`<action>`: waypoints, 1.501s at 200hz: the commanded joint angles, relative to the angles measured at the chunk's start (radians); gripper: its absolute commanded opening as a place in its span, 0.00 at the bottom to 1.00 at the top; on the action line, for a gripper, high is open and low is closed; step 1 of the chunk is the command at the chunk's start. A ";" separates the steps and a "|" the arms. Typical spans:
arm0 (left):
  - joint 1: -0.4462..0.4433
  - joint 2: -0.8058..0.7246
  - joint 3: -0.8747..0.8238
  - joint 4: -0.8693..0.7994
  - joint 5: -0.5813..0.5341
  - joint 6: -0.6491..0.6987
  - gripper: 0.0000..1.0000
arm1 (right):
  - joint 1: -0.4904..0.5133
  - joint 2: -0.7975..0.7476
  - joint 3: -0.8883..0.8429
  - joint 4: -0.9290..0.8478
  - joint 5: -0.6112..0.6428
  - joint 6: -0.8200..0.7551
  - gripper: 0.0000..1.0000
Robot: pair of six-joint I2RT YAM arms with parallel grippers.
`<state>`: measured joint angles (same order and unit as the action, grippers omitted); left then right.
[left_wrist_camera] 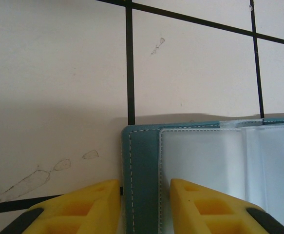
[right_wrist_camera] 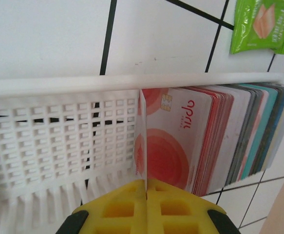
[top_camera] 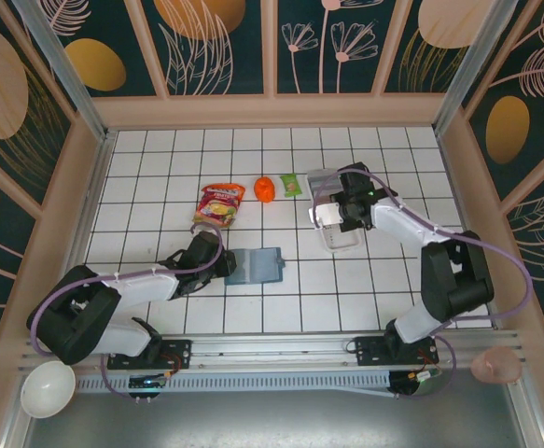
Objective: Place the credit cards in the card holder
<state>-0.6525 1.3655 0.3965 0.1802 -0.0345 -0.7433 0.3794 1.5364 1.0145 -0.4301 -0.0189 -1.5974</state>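
your right jaws are pinched fully shut on the near edge of one credit card (right_wrist_camera: 142, 131). it stands just apart from the other credit cards (right_wrist_camera: 190, 141), which sit on edge, packed toward the 12 o'clock end of the white lattice tray (right_wrist_camera: 59, 141). stored upright like that, they offer you a thin rim to nip, which i judge is why you came in from above.

your left jaws stand partly open, straddling the stitched border of the card holder (left_wrist_camera: 141, 175). it lies opened flat, clear sleeves (left_wrist_camera: 215, 165) facing up. they're probably there to steady it against skidding when a card slides in (whether they actually press on it, i cannot tell).

seen from above, the holder sits at about 6 o'clock from the middle of the tabletop (top_camera: 160, 168), with the tray at 2 o'clock from it, well apart. the surface is glossy white tile with dark grout and a few scuffs. a red snack bag (top_camera: 219, 203), an orange item (top_camera: 264, 189) and a green packet (top_camera: 293, 184) lie toward 12 o'clock. wood-framed walls painted dark teal with gold leaves enclose it all
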 commanded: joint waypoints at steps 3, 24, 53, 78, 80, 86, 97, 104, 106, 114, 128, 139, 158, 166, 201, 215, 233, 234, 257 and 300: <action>0.001 0.043 0.012 0.027 0.057 0.018 0.34 | 0.030 -0.076 0.005 -0.093 -0.026 0.076 0.00; 0.001 0.040 0.018 0.019 0.054 0.022 0.34 | 0.069 -0.136 0.004 -0.093 -0.010 0.169 0.00; 0.000 0.040 0.024 0.012 0.055 0.023 0.34 | 0.142 -0.216 0.017 0.005 0.031 0.472 0.00; 0.001 0.038 0.025 0.007 0.056 0.020 0.34 | 0.212 -0.342 -0.014 0.115 -0.054 0.706 0.00; -0.001 0.038 0.025 0.006 0.058 0.021 0.34 | 0.219 -0.355 -0.022 0.136 -0.055 0.726 0.00; 0.000 0.038 0.025 0.001 0.056 0.021 0.34 | 0.240 -0.391 -0.043 0.194 -0.061 0.813 0.00; 0.000 0.034 0.023 -0.004 0.050 0.021 0.34 | 0.277 -0.453 -0.083 0.292 -0.088 0.988 0.00; 0.001 0.031 0.022 -0.007 0.046 0.021 0.34 | 0.297 -0.493 -0.116 0.366 -0.091 1.125 0.00; 0.001 0.031 0.021 -0.007 0.046 0.021 0.34 | 0.301 -0.502 -0.126 0.383 -0.089 1.189 0.00; 0.000 0.028 0.018 -0.005 0.045 0.019 0.34 | 0.316 -0.533 -0.160 0.460 -0.059 1.393 0.00; 0.001 0.028 0.016 -0.002 0.053 0.017 0.34 | 0.333 -0.539 -0.156 0.451 0.029 1.780 0.00; 0.000 0.030 0.016 -0.001 0.058 0.016 0.34 | 0.334 -0.498 -0.107 0.340 0.047 2.033 0.00; 0.001 0.034 0.019 -0.002 0.065 0.013 0.32 | 0.374 -0.413 -0.082 0.270 -0.074 2.220 0.00; 0.000 0.034 0.018 -0.003 0.068 0.012 0.31 | 0.413 -0.391 -0.104 0.296 -0.060 2.294 0.00; 0.000 0.033 0.014 -0.012 0.068 0.015 0.29 | 0.512 -0.261 -0.195 0.456 -0.060 2.572 0.00; 0.000 0.030 0.006 -0.008 0.067 0.010 0.29 | 0.558 -0.196 -0.193 0.493 -0.028 2.619 0.00; 0.000 0.032 0.003 -0.002 0.073 0.008 0.27 | 0.591 -0.109 -0.155 0.483 -0.009 2.634 0.00; 0.000 0.032 0.003 -0.002 0.073 0.006 0.27 | 0.592 -0.102 -0.152 0.483 -0.009 2.634 0.00; 0.000 0.035 0.001 -0.001 0.078 0.007 0.26 | 0.605 -0.001 -0.119 0.465 -0.010 2.630 0.00; 0.000 0.035 -0.014 0.013 0.092 0.000 0.26 | 0.609 0.067 -0.113 0.425 0.012 2.604 0.00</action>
<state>-0.6468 1.3754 0.4057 0.1795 -0.0216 -0.7334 0.9836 1.5871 0.8692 0.0101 -0.0525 0.9977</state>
